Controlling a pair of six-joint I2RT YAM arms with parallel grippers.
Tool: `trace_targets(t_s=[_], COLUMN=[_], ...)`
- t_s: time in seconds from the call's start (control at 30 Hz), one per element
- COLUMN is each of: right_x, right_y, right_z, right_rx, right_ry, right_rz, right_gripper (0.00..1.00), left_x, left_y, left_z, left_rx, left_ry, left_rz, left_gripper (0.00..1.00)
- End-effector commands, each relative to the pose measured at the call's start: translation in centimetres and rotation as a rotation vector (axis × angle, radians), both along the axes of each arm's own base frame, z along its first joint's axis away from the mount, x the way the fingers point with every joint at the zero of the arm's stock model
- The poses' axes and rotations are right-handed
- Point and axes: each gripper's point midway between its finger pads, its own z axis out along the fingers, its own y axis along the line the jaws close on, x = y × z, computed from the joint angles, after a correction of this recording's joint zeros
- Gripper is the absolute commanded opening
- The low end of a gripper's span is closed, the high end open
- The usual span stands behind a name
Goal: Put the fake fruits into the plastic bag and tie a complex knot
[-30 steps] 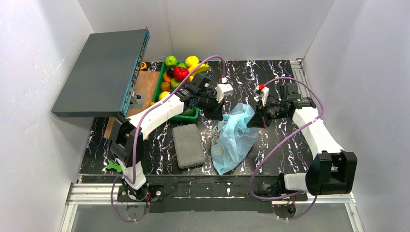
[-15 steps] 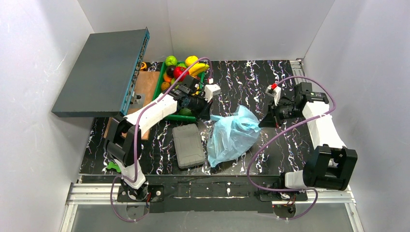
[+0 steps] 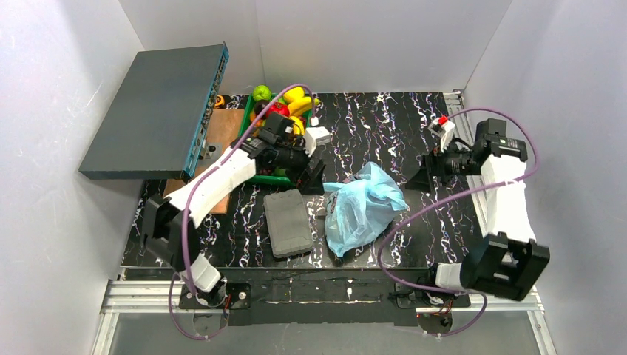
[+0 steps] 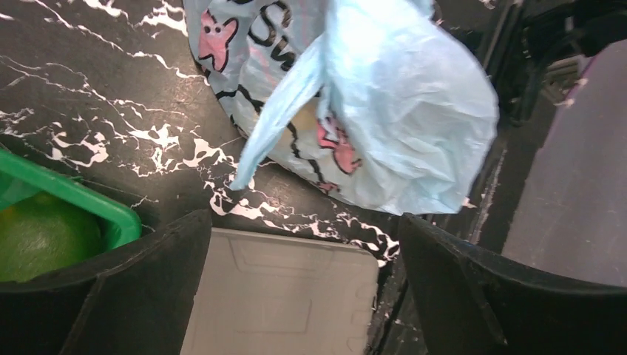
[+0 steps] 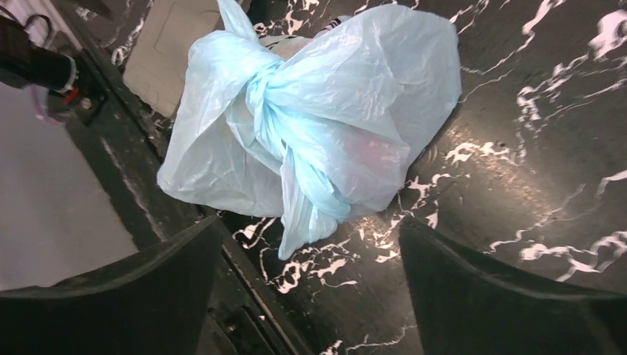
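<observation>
From above I see the black marbled surface (image 3: 384, 118), with a dark grey slab (image 3: 155, 111) propped over its 10 o'clock corner. The light-blue plastic bag (image 3: 362, 211) lies crumpled near the middle, a little toward 5 o'clock, its pink cartoon prints facing my left wrist camera. At the bag's 9 o'clock, just beside it, lies the grey ribbed case (image 3: 288, 223). The green tray (image 3: 275, 180) sits at 11 o'clock, and the fake fruits (image 3: 294, 95) I can see are heaped in it: yellow bananas, a red apple, a green one. The left claw (image 3: 314, 177) hangs at the bag's 10 o'clock, released, fingers wide, nothing between them. The right claw (image 3: 420, 177) hangs at the bag's 2 o'clock, likewise spread and empty. The knot (image 5: 270, 92) bunches the plastic on top of the bag, with a thin strap end trailing down.
</observation>
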Motion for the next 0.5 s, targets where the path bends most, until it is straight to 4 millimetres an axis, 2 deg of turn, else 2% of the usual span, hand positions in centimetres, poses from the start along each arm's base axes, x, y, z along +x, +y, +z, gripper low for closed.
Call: trace_targets(t_s=[0.0,0.13,0.2,0.47], right_x=[-1.9,-3.0,-3.0,-0.3], right_y=[-0.1,0.0,-0.2,-0.3], right_z=[2.0,0.6,-0.5,-4.4], right_rx=[-0.066,-0.083,-0.091,-0.151], right_ry=[-0.112,-0.127,-0.129,-0.242], right_rz=[-0.013,-0.052,-0.100,-0.259], right_gripper=[0.98,0.99,0.97,0.93], left_x=[-3.0,-3.8,-4.1,-2.7], left_y=[2.1,2.8,2.9,2.2], left_z=[5.0,5.4,4.6,1.7], left_rx=[-0.078,-0.114,-0.120,-0.135], left_ry=[-0.044,-0.092,-0.127,-0.231], left_rz=[-0.088,-0.147,-0.175,-0.238], left_gripper=[0.98,0.98,0.98,0.98])
